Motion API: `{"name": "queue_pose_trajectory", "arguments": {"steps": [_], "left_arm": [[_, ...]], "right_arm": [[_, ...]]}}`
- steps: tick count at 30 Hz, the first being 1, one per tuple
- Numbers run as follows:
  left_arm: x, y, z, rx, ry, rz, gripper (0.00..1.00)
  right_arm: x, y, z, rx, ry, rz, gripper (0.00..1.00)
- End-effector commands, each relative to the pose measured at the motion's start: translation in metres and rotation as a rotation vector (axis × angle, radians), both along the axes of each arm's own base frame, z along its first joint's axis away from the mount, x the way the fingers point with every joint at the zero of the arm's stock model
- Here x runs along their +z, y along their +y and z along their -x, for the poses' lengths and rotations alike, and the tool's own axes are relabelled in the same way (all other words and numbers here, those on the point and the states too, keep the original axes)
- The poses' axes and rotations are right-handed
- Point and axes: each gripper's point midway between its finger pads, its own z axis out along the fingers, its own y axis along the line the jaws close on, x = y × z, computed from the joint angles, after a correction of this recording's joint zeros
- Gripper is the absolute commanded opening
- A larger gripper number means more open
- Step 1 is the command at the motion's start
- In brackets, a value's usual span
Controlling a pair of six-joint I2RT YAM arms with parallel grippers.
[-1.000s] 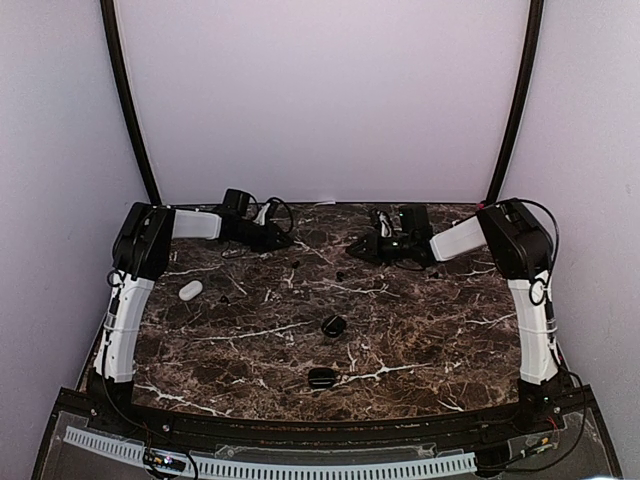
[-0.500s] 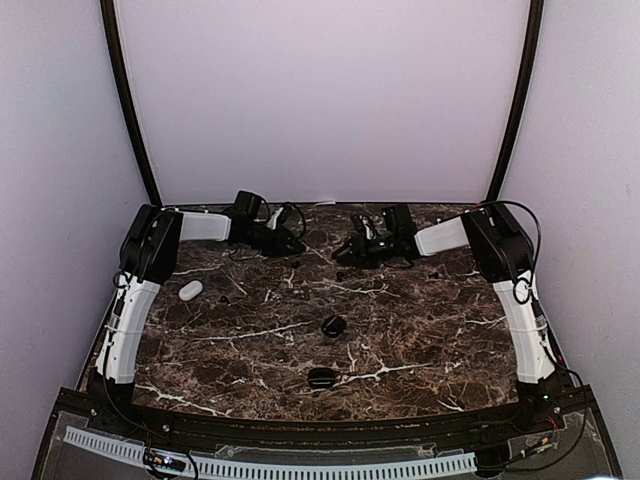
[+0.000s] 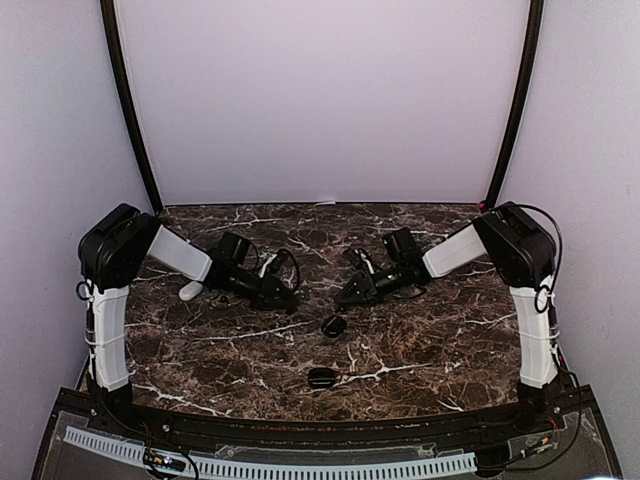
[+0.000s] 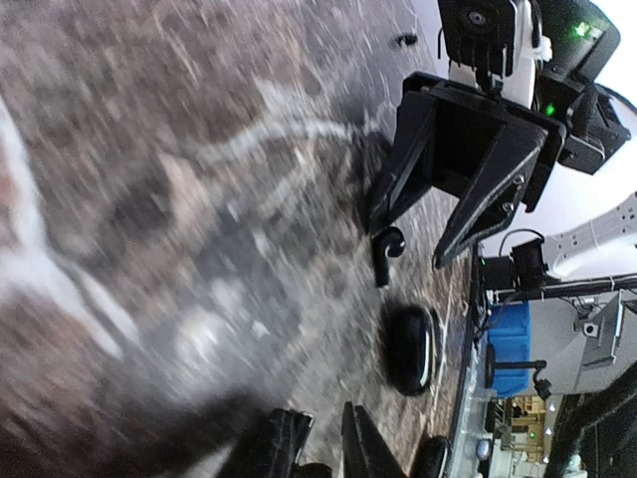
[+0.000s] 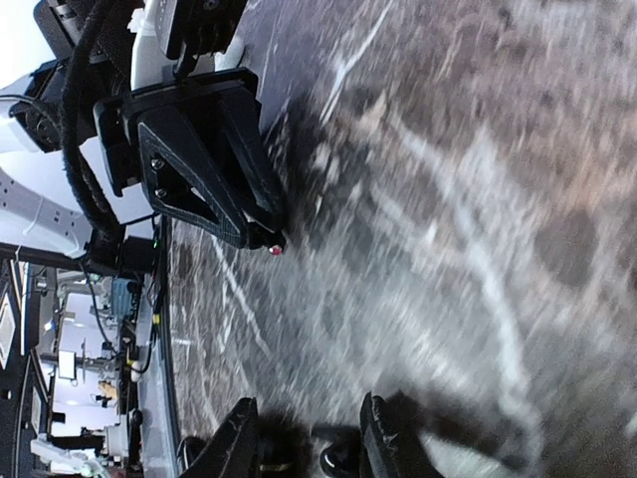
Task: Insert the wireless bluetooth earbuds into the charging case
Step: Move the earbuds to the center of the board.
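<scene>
My right gripper is part open around a black earbud, whose glossy head lies against one finger. In the left wrist view that earbud hangs at the tips of the right gripper. My left gripper is shut, and a small dark earbud with a red light shows at its tips. The two grippers face each other low over the middle of the table. A black oval charging case lies just in front of the right gripper. I cannot tell whether its lid is up.
A second black case lies nearer the front edge. A white case sits at the left, just in front of the left forearm. The table is dark veined marble, walled in by pale panels on three sides.
Both arms have swung from the back of the table forward to its middle. The grippers now point at each other near the black case.
</scene>
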Motion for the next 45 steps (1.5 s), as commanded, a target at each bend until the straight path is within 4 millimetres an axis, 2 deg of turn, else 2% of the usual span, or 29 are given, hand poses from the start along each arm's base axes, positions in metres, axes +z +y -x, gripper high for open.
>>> {"name": "queue_pose_trajectory", "arguments": {"steps": [1,2,4,7,12,15,19,22,23,26,31,37,40,45], "left_arm": [[-0.017,0.001,0.057,-0.015,0.064,-0.051,0.22],[-0.014,0.002,0.066,-0.019,0.062,-0.053,0.22],[-0.01,0.007,0.081,-0.02,0.057,-0.056,0.23],[0.002,0.018,0.086,0.013,0.014,-0.092,0.25],[0.047,0.03,0.057,0.112,-0.159,-0.158,0.34],[0.064,0.055,0.032,0.227,-0.233,-0.204,0.38],[0.069,0.108,0.001,0.404,-0.288,-0.246,0.42],[0.069,0.142,-0.021,0.527,-0.313,-0.279,0.43],[0.071,0.154,-0.03,0.576,-0.324,-0.275,0.43],[0.065,0.171,-0.043,0.654,-0.296,-0.233,0.43],[0.048,0.174,-0.052,0.684,-0.264,-0.209,0.45],[0.027,0.179,-0.057,0.716,-0.233,-0.239,0.44],[0.021,0.181,-0.057,0.732,-0.225,-0.247,0.45],[0.005,0.176,-0.049,0.722,-0.161,-0.224,0.45]], "right_arm": [[-0.002,-0.014,0.049,0.033,0.018,0.001,0.35],[-0.005,-0.019,0.062,0.037,0.027,0.01,0.35],[-0.001,-0.025,0.075,0.035,0.01,0.01,0.36],[0.012,-0.035,0.075,-0.007,-0.056,0.03,0.38],[0.047,-0.067,0.04,-0.17,-0.186,0.039,0.42],[0.065,-0.102,0.014,-0.311,-0.234,0.038,0.43],[0.086,-0.159,-0.022,-0.52,-0.252,-0.011,0.44],[0.093,-0.204,-0.05,-0.682,-0.256,-0.03,0.46],[0.09,-0.218,-0.059,-0.738,-0.245,-0.029,0.47],[0.079,-0.248,-0.077,-0.861,-0.192,-0.067,0.48],[0.057,-0.261,-0.092,-0.924,-0.125,-0.144,0.48],[0.021,-0.276,-0.108,-0.986,-0.1,-0.046,0.52],[0.018,-0.276,-0.11,-0.981,-0.11,-0.035,0.55],[0.01,-0.268,-0.107,-0.95,-0.069,0.001,0.55]]}}
